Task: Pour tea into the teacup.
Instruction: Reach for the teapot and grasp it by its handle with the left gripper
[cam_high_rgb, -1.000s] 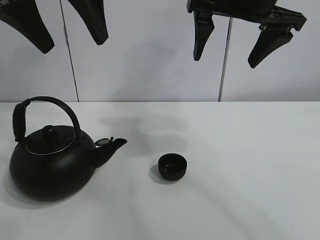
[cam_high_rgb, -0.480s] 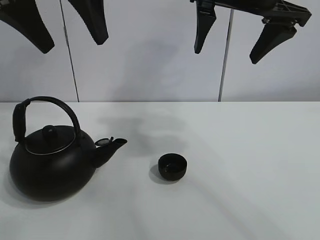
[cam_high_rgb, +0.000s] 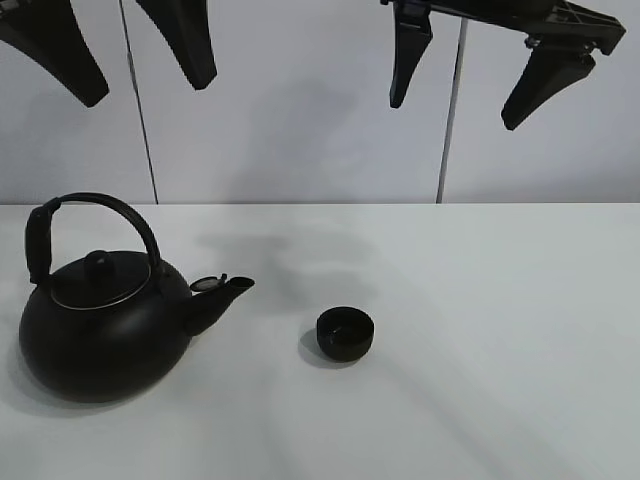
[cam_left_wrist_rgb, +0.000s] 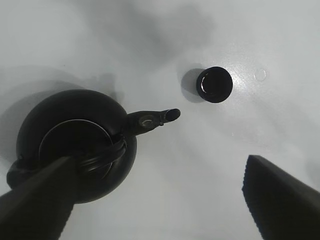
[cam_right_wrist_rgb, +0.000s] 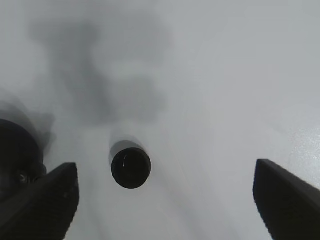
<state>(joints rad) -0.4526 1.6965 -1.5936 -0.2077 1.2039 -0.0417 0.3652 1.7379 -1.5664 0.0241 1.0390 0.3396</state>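
1. The left pincer (cam_high_rgb: 145, 88) hung high above the left part of the white worktop (cam_high_rgb: 500, 290), its jaws spread wide apart and holding nothing.
2. The right pincer (cam_high_rgb: 455, 110) hung high over the right part, its jaws likewise well apart and empty.
3. The teacup (cam_high_rgb: 345, 333), small, round and matte black, stood upright on the worktop near the middle, well below both pincers and touched by neither.
4. The kettle (cam_high_rgb: 105, 330) stood upright at the left, with its lid (cam_high_rgb: 100, 280) on and its arched handle (cam_high_rgb: 100, 205) raised.
5. Its spout (cam_high_rgb: 225, 292) pointed towards the teacup, with a stretch of bare worktop between them.
6. In the left wrist view, one jaw covered part of the kettle, while the teacup sat clear beyond the spout.
7. In the right wrist view, the teacup lay between the jaws, nearer the one beside the kettle's edge.
8. The teacup's inside looked dark, and whether it held anything could not be told.
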